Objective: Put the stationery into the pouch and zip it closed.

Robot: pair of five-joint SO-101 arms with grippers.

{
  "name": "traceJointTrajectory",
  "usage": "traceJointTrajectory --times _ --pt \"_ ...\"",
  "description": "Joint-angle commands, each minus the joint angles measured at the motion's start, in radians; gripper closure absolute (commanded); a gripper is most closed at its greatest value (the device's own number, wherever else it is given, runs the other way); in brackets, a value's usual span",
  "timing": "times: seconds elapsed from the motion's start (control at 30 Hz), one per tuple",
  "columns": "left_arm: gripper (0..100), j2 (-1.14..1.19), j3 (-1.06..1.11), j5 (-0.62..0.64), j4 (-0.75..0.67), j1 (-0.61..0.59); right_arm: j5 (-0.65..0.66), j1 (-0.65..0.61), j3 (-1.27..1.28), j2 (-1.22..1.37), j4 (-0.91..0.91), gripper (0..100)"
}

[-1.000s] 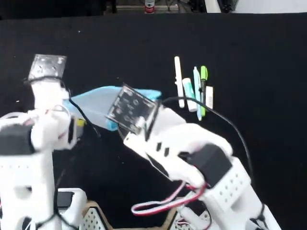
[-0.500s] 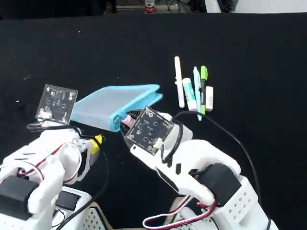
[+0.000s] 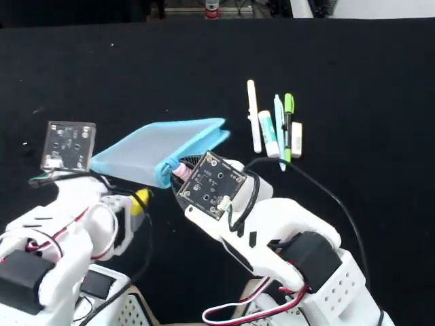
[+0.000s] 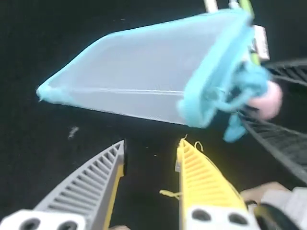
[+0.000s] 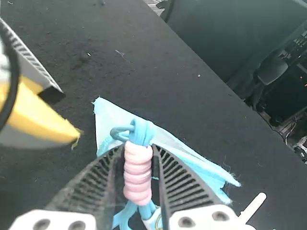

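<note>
Our right claw (image 5: 138, 152) is clamped on the pink zip pull (image 5: 138, 177) of the pouch (image 3: 156, 146), our left claw (image 4: 151, 143) gapes just short of it — tugging, we risk dragging the unpinned pouch, stationery (image 3: 275, 129) lying beyond.

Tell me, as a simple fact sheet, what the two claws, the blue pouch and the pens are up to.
Pouch: light blue, held up above the black table.
Right gripper: shut on the pink zipper pull at the pouch's end.
Left gripper: open, empty, close beside the pouch.
Stationery: in a row on the table, outside the pouch.
</note>
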Motion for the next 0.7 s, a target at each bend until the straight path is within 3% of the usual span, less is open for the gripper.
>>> traceJointTrajectory --times 0.0,0.23,0.37,0.67 --pt "82 0.003 -0.027 0.008 -0.049 0.090 -0.009 -0.006 -0.007 -0.019 -0.031 98.8" --pt "82 -0.002 0.050 0.083 -0.170 0.101 -0.009 -0.008 -0.007 -0.021 -0.028 98.8" --pt "75 -0.002 0.058 0.098 -0.180 0.093 -0.009 -0.008 -0.007 -0.022 -0.026 98.8" --pt "75 0.000 0.093 0.089 -0.221 0.056 -0.009 -0.008 -0.007 -0.025 -0.021 98.8"
